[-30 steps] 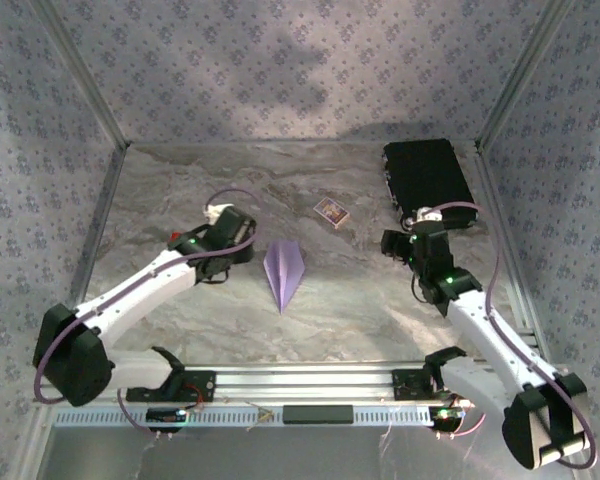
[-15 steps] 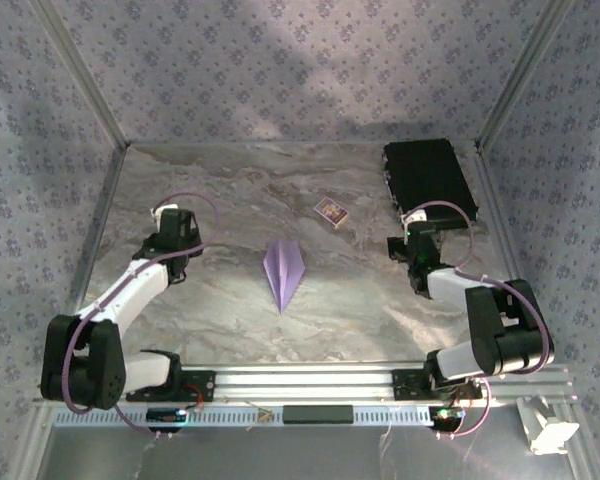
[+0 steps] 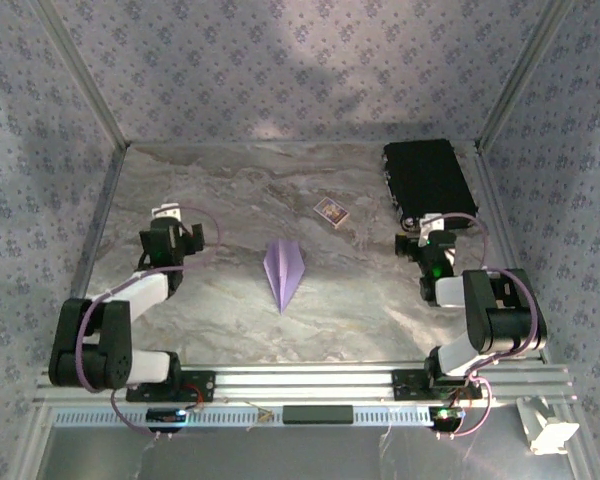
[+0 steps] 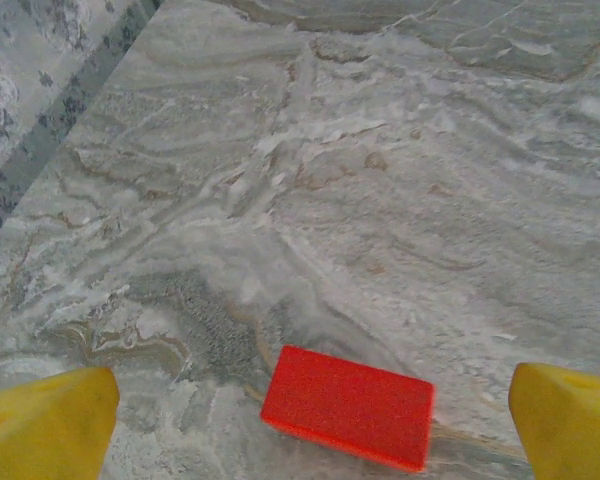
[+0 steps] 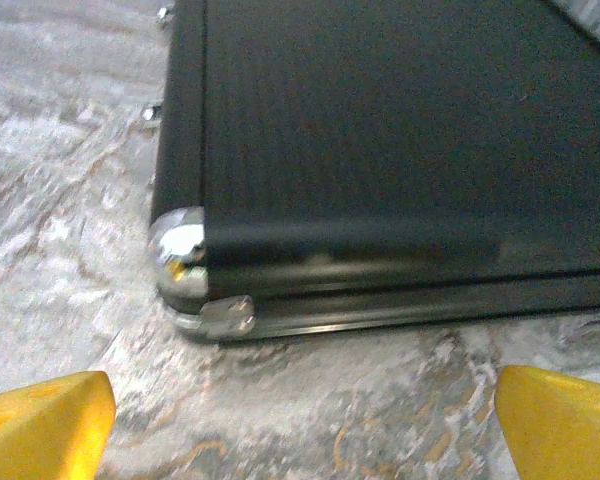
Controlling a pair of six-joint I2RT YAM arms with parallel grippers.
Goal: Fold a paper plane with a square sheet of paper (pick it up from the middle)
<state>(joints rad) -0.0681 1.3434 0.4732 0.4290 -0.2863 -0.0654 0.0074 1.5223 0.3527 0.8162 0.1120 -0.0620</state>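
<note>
Both the left gripper [image 4: 307, 425] and the right gripper [image 5: 302, 425] hang spread wide and empty, well apart from the slim, pointed, pale lilac paper plane [image 3: 284, 272] lying mid-way between them on the grey marbled table [image 3: 380, 300]; the folding looks complete, so they seem parked clear to leave it undisturbed.

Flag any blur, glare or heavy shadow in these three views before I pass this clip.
Top external: soft, uneven shadows on the back wall, yet the paper plane shows its crease clearly. Left wrist: evenly lit, the red block sharp, no glare. Right wrist: the black case looks soft, with a bright glint on its metal corner.
</note>
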